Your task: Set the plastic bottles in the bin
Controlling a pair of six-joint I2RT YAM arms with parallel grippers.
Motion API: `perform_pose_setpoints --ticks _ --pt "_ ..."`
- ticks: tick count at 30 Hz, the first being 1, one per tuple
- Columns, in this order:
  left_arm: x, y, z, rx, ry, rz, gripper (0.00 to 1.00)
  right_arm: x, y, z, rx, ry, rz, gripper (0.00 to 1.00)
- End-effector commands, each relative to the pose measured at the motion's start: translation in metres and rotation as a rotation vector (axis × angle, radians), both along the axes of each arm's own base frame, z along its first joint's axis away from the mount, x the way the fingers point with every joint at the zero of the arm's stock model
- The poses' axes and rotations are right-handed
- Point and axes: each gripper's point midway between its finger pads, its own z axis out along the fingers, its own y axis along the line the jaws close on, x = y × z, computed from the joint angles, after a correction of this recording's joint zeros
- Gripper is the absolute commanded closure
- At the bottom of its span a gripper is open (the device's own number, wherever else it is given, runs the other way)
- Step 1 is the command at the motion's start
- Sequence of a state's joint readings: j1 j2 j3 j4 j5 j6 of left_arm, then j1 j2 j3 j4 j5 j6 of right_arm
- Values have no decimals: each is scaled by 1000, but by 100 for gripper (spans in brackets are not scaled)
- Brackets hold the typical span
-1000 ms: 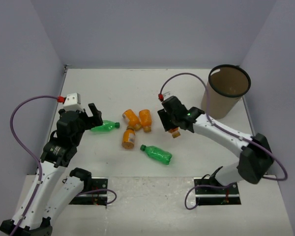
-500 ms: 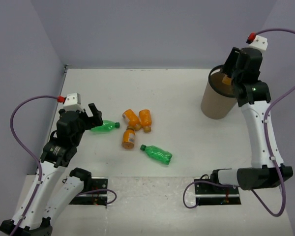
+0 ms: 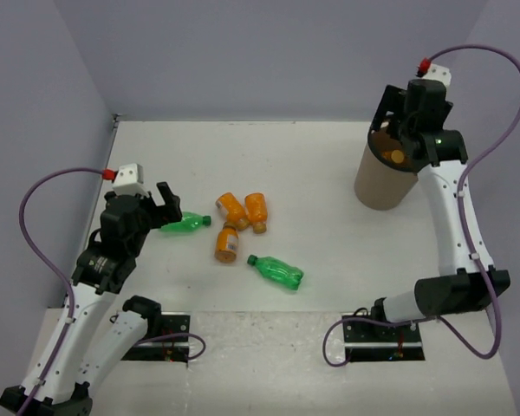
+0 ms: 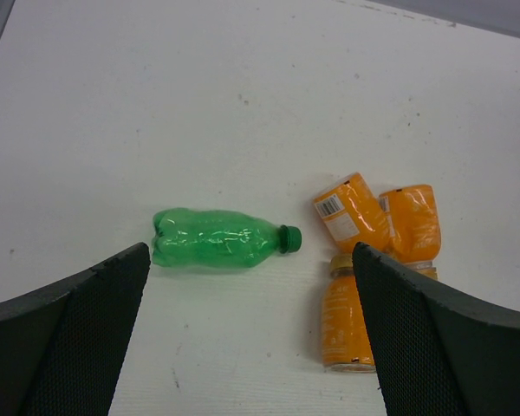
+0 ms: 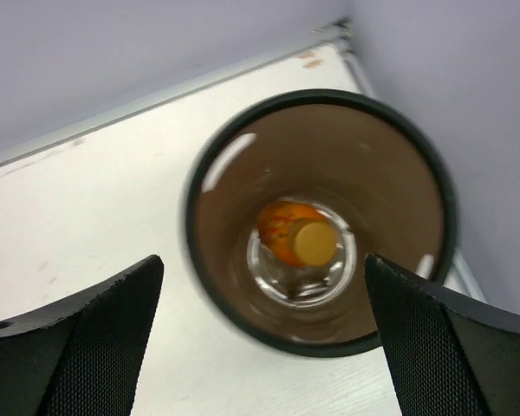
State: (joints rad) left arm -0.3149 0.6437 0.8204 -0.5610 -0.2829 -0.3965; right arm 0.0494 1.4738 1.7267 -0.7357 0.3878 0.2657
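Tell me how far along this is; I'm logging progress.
Done: a stubby orange plastic bottle is inside the tall brown cylindrical bin. In hand: nothing; left fingers and right fingers are open. Left: three orange bottles and two slim green bottles on the table.

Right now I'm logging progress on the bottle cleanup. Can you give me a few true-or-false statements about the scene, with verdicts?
1. An orange bottle is inside the bin. True.
2. Two green bottles lie on their sides on the table. True.
3. The right claw grips a bottle. False: it hangs open and empty over the bin.
4. The left claw is shut on a green bottle. False: it is open, and the bottle lies on the table.
5. The table holds nothing orange. False: three orange bottles lie clustered there.
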Motion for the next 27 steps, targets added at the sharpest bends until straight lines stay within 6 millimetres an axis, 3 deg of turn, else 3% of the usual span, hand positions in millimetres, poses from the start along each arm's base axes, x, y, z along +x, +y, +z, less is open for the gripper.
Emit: perform_pose_setpoints --ticks 1,2,3,4,5,6,7,8,9,11,12,15,19,21,27 --pt "7 -2 5 17 -29 -12 0 -33 85 45 31 -114 324 1" --pt "7 -1 5 21 -28 -9 0 -51 112 36 33 -88 453 1" --pt "7 0 5 20 -25 -3 0 -76 168 26 78 -56 697 1" --pt "6 1 5 19 -27 3 0 -93 191 15 108 -23 794 1" --pt "6 2 6 19 -31 11 0 -111 215 -20 131 49 885 1" --pt "5 3 8 19 -36 13 0 -148 252 -28 147 50 1031 1" --pt "4 4 8 17 -41 20 0 -160 265 -42 134 54 1068 1" --pt "4 5 9 18 -44 23 0 -174 277 -76 118 108 1093 1" --pt "4 4 8 16 -42 20 0 -200 298 -96 93 165 1176 1" --pt "5 2 7 15 -38 6 0 -224 305 -149 -19 320 1177 1" --pt "5 1 6 16 -33 0 0 -236 309 -163 -44 371 1205 1" --pt "8 -1 3 19 -18 -4 0 -247 302 -209 -165 491 1178 1" --pt "6 4 5 22 -27 18 0 -259 309 -245 -191 593 1229 2" --pt "5 5 7 21 -34 23 0 -261 315 -252 -196 609 1246 2" --pt "6 3 4 20 -23 14 0 -241 317 -291 -339 678 1178 3"
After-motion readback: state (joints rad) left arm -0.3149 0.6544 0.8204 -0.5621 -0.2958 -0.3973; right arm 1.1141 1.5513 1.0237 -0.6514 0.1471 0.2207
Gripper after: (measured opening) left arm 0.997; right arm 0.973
